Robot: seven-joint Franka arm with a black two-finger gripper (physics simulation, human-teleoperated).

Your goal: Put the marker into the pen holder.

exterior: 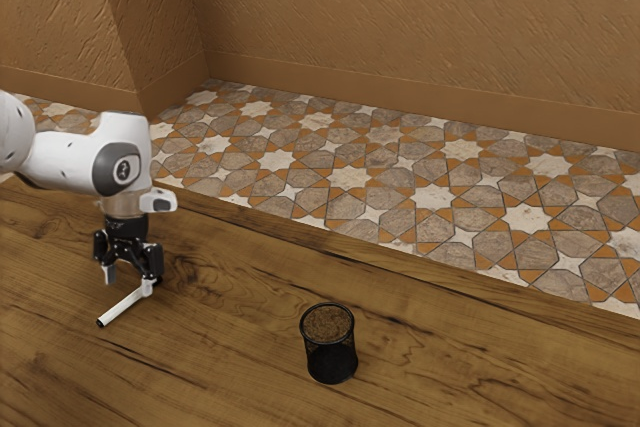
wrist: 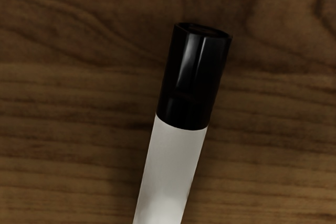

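Nearest, one black mesh pen holder [exterior: 331, 363] stands upright on one wooden table [exterior: 470, 377]. Farther back, well apart from it, one white, black-capped marker [exterior: 122, 308] lies beneath one gripper [exterior: 129, 285], whose fingers are spread. An off-center pinch could roll or skew the marker if one finger meets it first; a tilted hold could then catch the holder's rim. One white arm [exterior: 70, 162] reaches in before one tiled floor [exterior: 350, 177].
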